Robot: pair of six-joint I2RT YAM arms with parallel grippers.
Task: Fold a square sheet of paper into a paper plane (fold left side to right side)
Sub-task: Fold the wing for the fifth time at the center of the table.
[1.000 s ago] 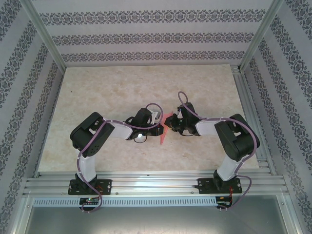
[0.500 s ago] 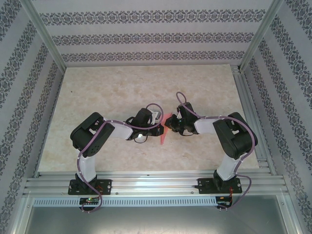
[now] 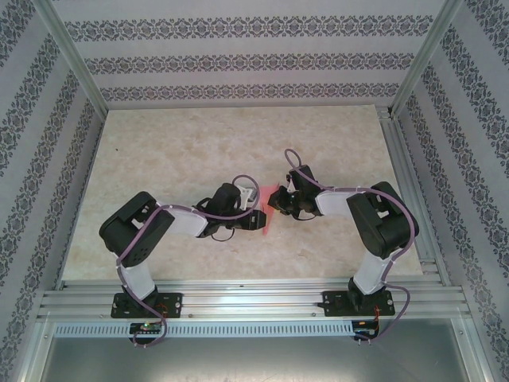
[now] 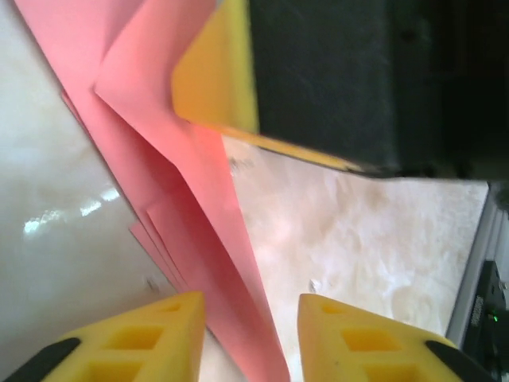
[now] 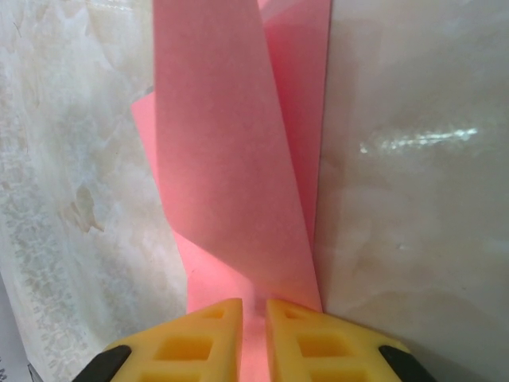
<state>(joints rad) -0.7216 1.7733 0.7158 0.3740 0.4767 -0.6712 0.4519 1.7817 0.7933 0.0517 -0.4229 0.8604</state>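
right gripper (image 5: 253, 338): clamped on the pink paper (image 5: 231, 159); yellow fingertips (image 5: 195, 346) almost together, with only a thin pink strip in the slit between them.
paper, from the right gripper: gripped at its near end and running straight out ahead of the fingertips. Folded into several layers, with a broad flap in front leaning to one side and a narrower straight-edged strip behind it.
left gripper (image 4: 250, 342): apart, pinching nothing; a wide gap between its two yellow fingertips (image 4: 151, 338).
paper, from the left gripper: narrow tapered end passing through that gap, closer to one fingertip than the other. Cannot tell whether touching it. Widening ahead into stacked layers with a sharp crease.
right gripper, from the left gripper: ahead and above, yellow pad (image 4: 215, 79) and black body set against the far part of the paper.
overhead: both grippers tip to tip, just beside each other, near the middle of the table (image 3: 183, 151). Paper between them, seen as a narrow pink strip from the right gripper's tip, past the left gripper's tip, toward the near edge.
table: pale marbled top beneath the paper; cannot tell whether the lowest layers rest on it.
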